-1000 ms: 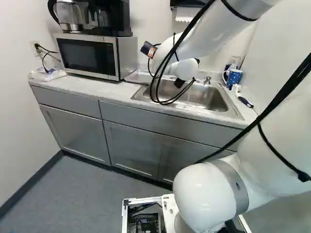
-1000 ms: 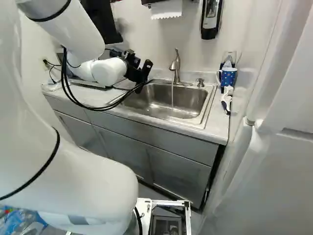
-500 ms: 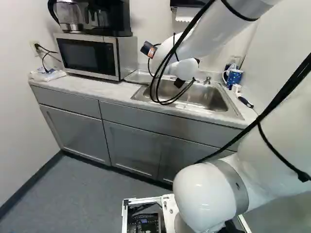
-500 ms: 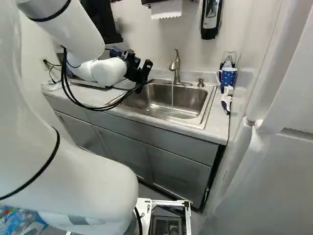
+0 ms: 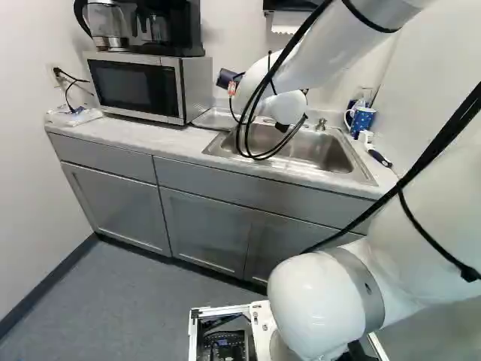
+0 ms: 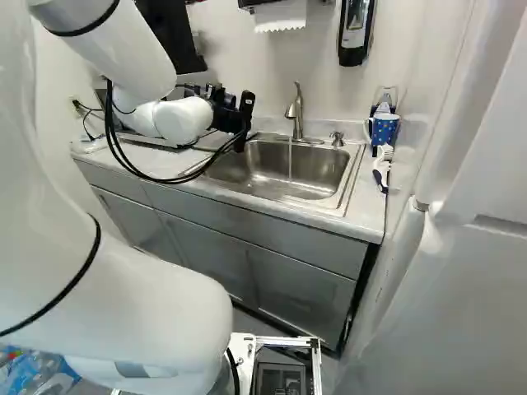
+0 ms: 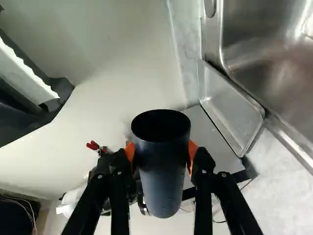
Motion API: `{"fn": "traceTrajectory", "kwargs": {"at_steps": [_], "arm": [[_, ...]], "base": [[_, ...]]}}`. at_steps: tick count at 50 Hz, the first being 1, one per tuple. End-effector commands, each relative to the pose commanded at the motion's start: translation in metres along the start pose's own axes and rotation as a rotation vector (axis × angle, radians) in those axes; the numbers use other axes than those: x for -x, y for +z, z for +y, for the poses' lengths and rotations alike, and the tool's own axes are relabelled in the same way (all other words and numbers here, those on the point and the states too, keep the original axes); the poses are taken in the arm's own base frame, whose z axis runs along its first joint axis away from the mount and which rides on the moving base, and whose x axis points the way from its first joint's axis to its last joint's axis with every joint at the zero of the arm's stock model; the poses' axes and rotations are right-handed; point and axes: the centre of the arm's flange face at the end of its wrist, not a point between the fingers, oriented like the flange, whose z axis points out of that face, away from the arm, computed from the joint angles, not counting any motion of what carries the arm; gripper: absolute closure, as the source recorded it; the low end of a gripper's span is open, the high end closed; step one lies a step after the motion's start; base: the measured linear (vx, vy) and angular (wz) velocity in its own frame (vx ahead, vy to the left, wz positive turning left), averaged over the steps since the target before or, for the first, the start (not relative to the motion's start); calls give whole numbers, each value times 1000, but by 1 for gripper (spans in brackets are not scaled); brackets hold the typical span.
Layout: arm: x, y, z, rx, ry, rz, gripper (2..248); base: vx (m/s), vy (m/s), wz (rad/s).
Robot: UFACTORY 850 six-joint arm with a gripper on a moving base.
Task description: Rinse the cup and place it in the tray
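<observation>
Has the tool [image 5: 234, 80] closed on a dark blue cup [image 7: 161, 166], pinched from two opposite sides by the orange pads [image 7: 192, 155]. Holds it in the air, off the metal tray [image 7: 227, 110], well apart from the water stream, with open mouth turned partly toward the wrist camera and dark inside. Looks past the cup in the wrist view to the tray, set just beside the sink [image 6: 288, 169], between that and the microwave [image 5: 135, 86]. Shows in the right base view a thin stream of water [image 6: 290, 160] falling from the faucet [image 6: 297, 111] into the sink. Carries on the desk [image 5: 176, 141], near the sink's far right corner, a blue spotted mug [image 6: 384, 130] and, nearer, a brush [image 6: 380, 171] with a white and dark handle. Bears a coffee maker [image 5: 109, 26] on top of the microwave, at the left of the left base view. Hangs on the wall, above the sink area, a paper towel [image 6: 280, 15] with a jagged edge and a black soap dispenser [image 6: 356, 29] with a pale front panel. May bear print on that panel, but too small to tell.
</observation>
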Motion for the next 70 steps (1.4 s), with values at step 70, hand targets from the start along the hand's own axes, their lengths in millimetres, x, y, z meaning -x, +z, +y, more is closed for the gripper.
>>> {"fn": "traceTrajectory", "kwargs": {"at_steps": [70], "arm": [[0,0,0,0,-736,0,128]], "base": [[0,0,0]]}}
